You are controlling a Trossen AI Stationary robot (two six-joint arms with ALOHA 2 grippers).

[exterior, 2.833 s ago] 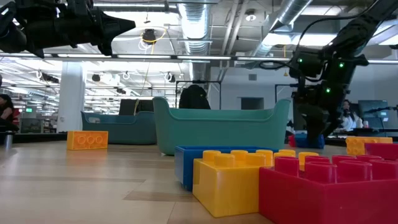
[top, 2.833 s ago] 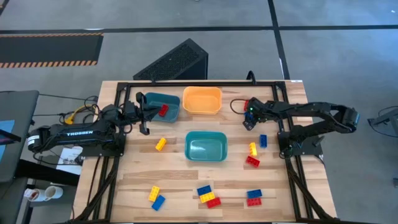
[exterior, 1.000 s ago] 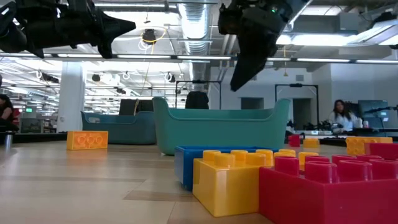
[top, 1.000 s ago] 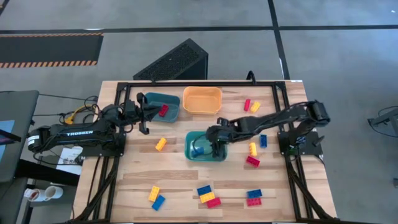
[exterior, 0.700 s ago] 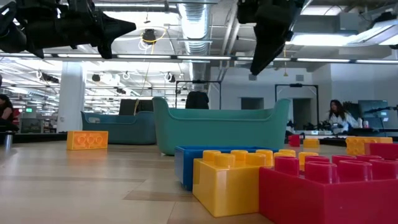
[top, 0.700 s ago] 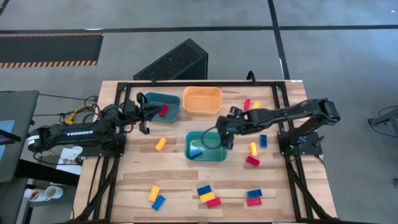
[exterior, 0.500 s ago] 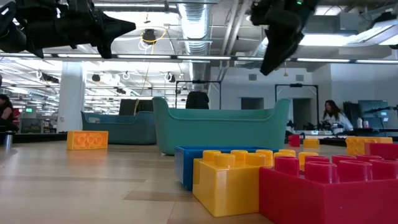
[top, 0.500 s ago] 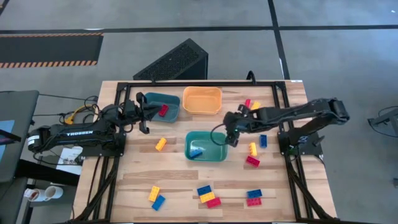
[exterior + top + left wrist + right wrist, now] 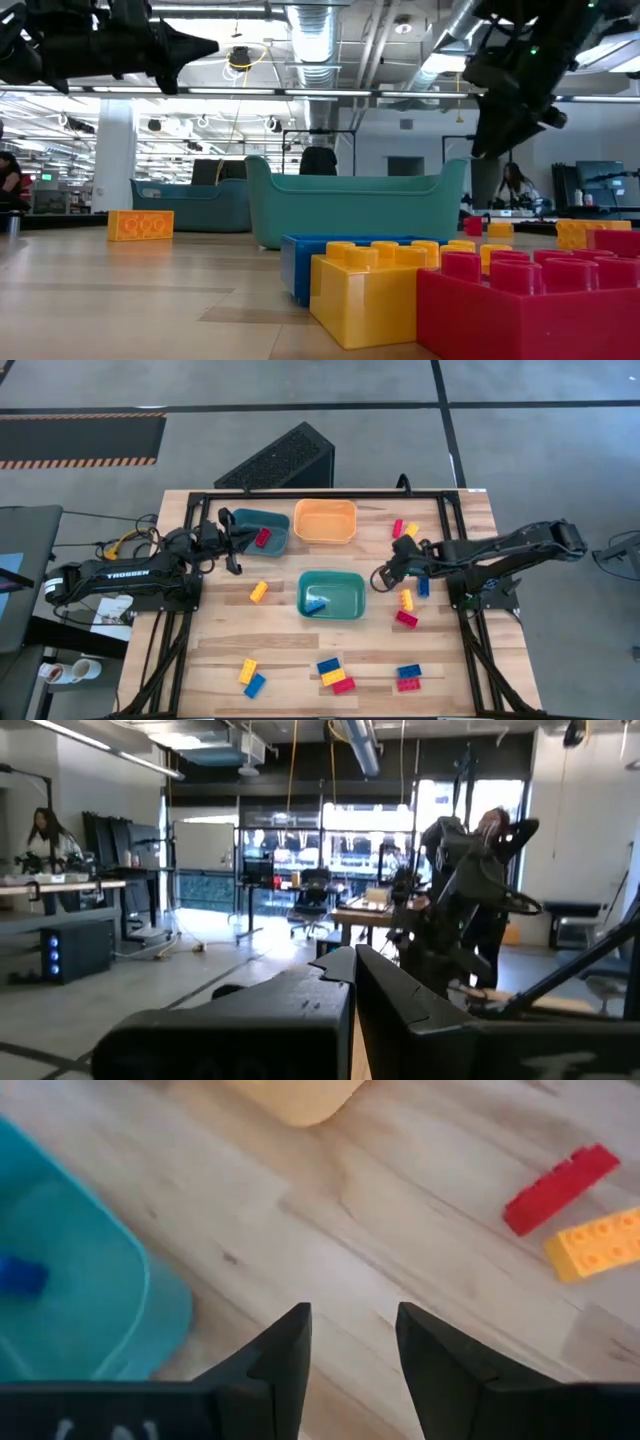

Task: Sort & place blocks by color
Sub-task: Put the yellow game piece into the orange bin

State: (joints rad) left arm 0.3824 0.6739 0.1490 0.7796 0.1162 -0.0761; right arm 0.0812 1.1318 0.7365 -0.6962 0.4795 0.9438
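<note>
**A:** Starting with the biggest things, where did the sorting stand on the pale wooden slatted table (image 9: 290,650)?

**B:** Barely begun, I judged. The light teal rectangular plastic tray (image 9: 332,595) in the middle held one small blue studded brick (image 9: 316,605). The darker teal tray (image 9: 261,530) at the back held one red brick (image 9: 263,537). The orange tray (image 9: 325,521) looked bare inside.

**A:** And what was left loose?

**B:** Most of the blocks. A yellow brick (image 9: 259,592) lay between the two teal trays. A red and a yellow one (image 9: 404,529) sat near the orange tray. A yellow (image 9: 406,599), a blue (image 9: 423,586) and a red (image 9: 406,619) lay right of the middle tray. More red, yellow and blue ones clustered along the front edge (image 9: 336,677).

**A:** The arms?

**B:** The right gripper (image 9: 382,576) hung just beside the light teal tray, near the yellow brick. Its fingers (image 9: 285,1355) stood apart with nothing between them. The left gripper (image 9: 231,542) waited beside the darker teal tray, fingers pressed together on nothing.

**A:** So the yellow pile wasn't started?

**B:** Not as far as I could see.
</note>
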